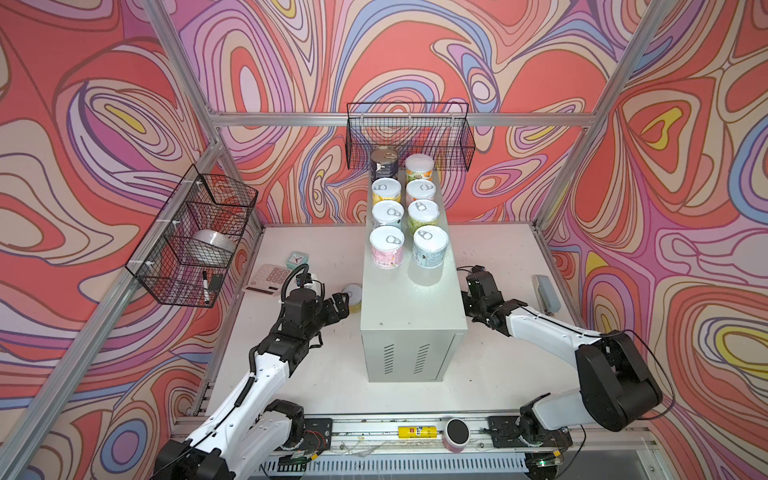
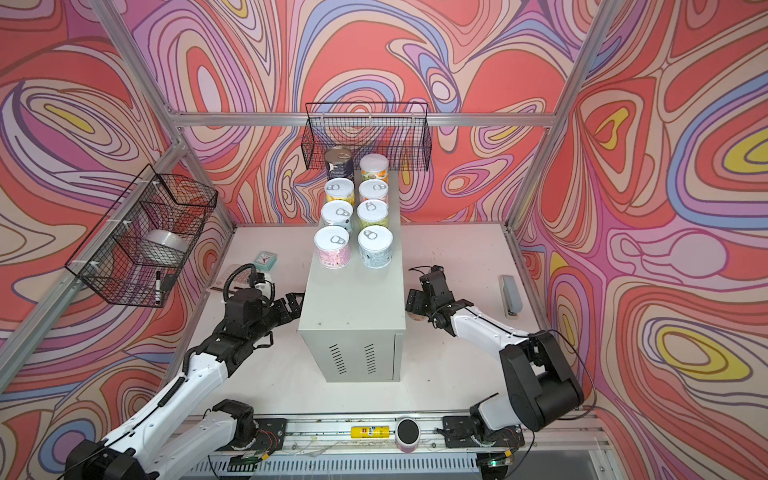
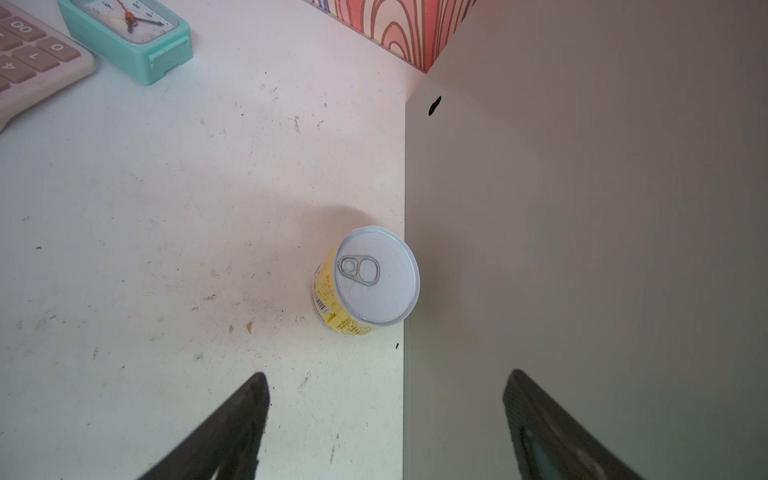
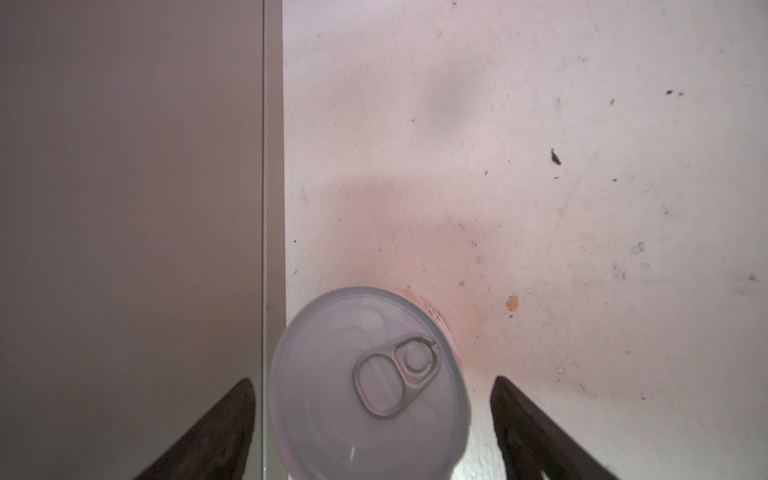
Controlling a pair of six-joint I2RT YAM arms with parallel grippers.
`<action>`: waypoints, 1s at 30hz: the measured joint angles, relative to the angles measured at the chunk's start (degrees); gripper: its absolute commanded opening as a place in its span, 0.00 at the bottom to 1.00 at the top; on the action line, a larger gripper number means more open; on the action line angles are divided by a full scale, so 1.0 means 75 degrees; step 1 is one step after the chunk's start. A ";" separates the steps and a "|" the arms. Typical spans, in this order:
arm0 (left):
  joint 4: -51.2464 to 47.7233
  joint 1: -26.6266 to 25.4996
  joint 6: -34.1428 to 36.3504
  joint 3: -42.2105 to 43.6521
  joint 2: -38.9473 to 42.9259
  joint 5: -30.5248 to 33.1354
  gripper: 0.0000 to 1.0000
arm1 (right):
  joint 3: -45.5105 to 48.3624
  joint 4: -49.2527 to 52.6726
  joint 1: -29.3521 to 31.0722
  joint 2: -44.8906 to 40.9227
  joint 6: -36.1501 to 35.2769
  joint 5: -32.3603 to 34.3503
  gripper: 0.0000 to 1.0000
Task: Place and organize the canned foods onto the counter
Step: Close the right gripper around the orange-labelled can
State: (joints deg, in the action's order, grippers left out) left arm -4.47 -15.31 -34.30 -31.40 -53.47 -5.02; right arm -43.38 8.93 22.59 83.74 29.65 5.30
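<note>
We count 8 canned foods (image 1: pixel 423 214) on the counter (image 1: pixel 409 307), in 2 columns of 4 on its far half. All stand upright, long axis vertical, pull-tab lids facing up. The taller dark-blue tin (image 1: pixel 384 164) stands at the far end of the left column.

2 more cans stand upright on the white tabletop (image 1: pixel 498 257). The yellow can (image 3: pixel 376 276) is just beside the counter's left wall; we cannot tell if it touches. The left gripper (image 3: pixel 386 374) hangs short of it, jaws spread wide and empty. On the counter's right side, the right gripper (image 4: pixel 372 379) hovers over a pink-labelled can (image 4: pixel 368 382), jaws wide, one finger on each side of the lid and clear of it.

The tabletop is scuffed and speckled. A teal clock (image 3: pixel 124 25) and a pink calculator (image 3: pixel 29 54) lie on its left part. Walls (image 1: pixel 104 166) of red, pink and purple swirls surround the table, and a black wire basket (image 1: pixel 407 106) hangs on the back wall.
</note>
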 measured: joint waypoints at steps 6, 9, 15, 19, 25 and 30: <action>0.0061 -0.0017 0.0003 0.0000 -0.0052 -0.0015 0.89 | 0.0003 -0.0254 0.0058 0.0297 0.0006 0.0090 0.91; 0.0076 -0.0017 0.0020 0.0000 -0.0058 -0.0015 0.89 | 0.0015 -0.0344 0.0087 0.0437 0.0009 0.0137 0.91; 0.0119 -0.0017 0.0023 0.0000 -0.0090 -0.0015 0.89 | 0.0032 -0.0507 0.0140 0.0606 0.0093 0.0294 0.90; 0.0152 -0.0017 0.0023 0.0000 -0.0090 -0.0023 0.89 | 0.0029 -0.0609 0.0154 0.0755 0.0189 0.0472 0.90; 0.0184 -0.0090 0.0020 0.0000 -0.0099 -0.0099 0.89 | 0.0023 -0.0705 0.0163 0.1032 0.0347 0.0790 0.87; 0.0181 -0.0111 0.0023 0.0000 -0.0096 -0.0105 0.89 | -0.0076 -0.0784 0.0172 0.1096 0.0405 0.1113 0.72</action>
State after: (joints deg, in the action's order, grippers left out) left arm -3.11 -16.14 -34.13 -31.40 -54.19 -5.80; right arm -43.94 3.05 23.88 91.96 32.69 13.65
